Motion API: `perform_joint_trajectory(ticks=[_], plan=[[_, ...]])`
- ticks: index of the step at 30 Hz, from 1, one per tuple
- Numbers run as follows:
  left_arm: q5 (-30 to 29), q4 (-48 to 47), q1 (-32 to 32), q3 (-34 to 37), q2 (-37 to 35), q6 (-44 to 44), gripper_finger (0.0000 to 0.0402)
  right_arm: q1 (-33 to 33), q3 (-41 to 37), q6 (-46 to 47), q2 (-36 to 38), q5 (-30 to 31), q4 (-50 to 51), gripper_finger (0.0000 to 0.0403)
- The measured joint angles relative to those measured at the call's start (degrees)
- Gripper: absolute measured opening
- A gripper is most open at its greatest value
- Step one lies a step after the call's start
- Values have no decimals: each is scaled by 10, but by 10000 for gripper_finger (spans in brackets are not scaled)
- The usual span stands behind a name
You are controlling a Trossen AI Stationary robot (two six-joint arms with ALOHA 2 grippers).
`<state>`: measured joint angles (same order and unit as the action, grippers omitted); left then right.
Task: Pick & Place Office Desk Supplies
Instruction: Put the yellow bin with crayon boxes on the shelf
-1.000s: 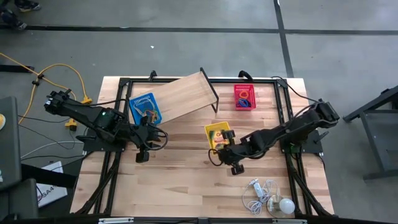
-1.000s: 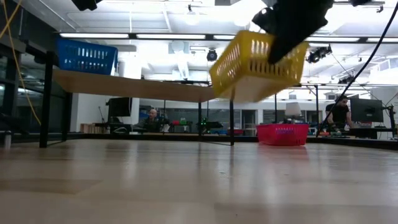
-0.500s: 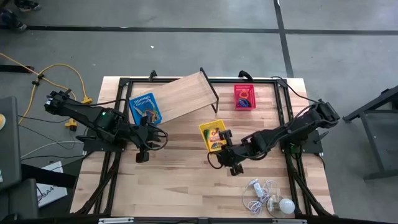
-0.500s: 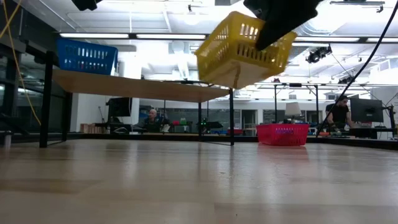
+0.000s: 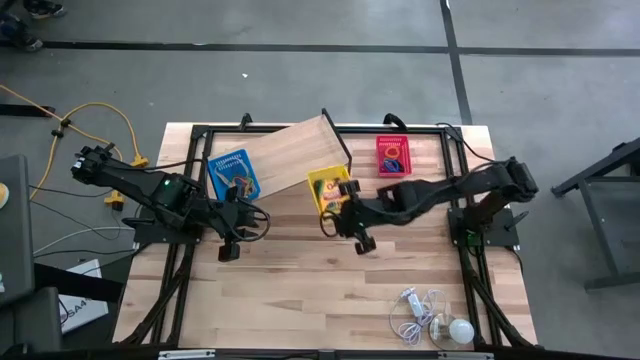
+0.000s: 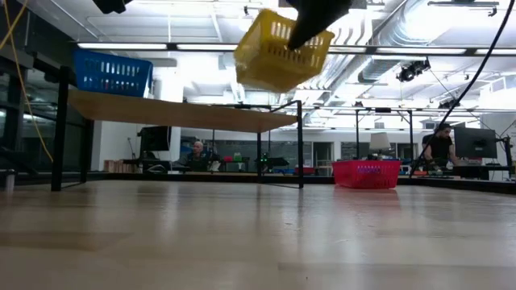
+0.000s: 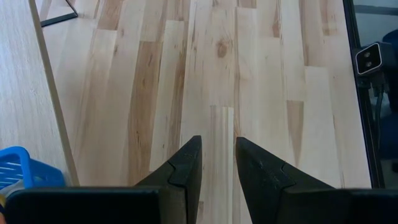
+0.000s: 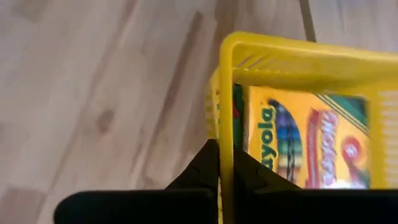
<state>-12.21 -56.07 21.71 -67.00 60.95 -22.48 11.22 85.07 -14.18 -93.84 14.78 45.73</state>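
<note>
My right gripper is shut on the yellow basket, which hangs high above the table in the low view, next to the near edge of the raised wooden board. The yellow-green crayon box lies inside that basket. The blue basket stands on the board's left part. The red basket sits on the table to the board's right. My left gripper hovers over bare table near the blue basket, its fingers a narrow gap apart. My right gripper pinches the yellow basket's side wall at its rim, one finger inside the basket and one outside. The basket is lifted clear of the table and tilted, with the crayon box still in it.
A white bulb with a thin white cord lies near the table's near right corner. The board's black legs stand on the table. Bare wood stretches across the table's near half.
My right gripper has carried the yellow basket up and toward the table's far left, from the middle of the table to the board's near edge. The basket has risen and tipped further as it went. The left arm has kept still.
</note>
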Motion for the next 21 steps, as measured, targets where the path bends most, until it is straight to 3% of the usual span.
perform_joint_trajectory(ticks=[10, 21], plan=[[0, 1, 0, 0, 0, 0, 94, -24, 53, -9, -48, -6, 49, 3], [0, 1, 0, 0, 0, 0, 94, -52, 55, -39, -50, -34, 20, 3]])
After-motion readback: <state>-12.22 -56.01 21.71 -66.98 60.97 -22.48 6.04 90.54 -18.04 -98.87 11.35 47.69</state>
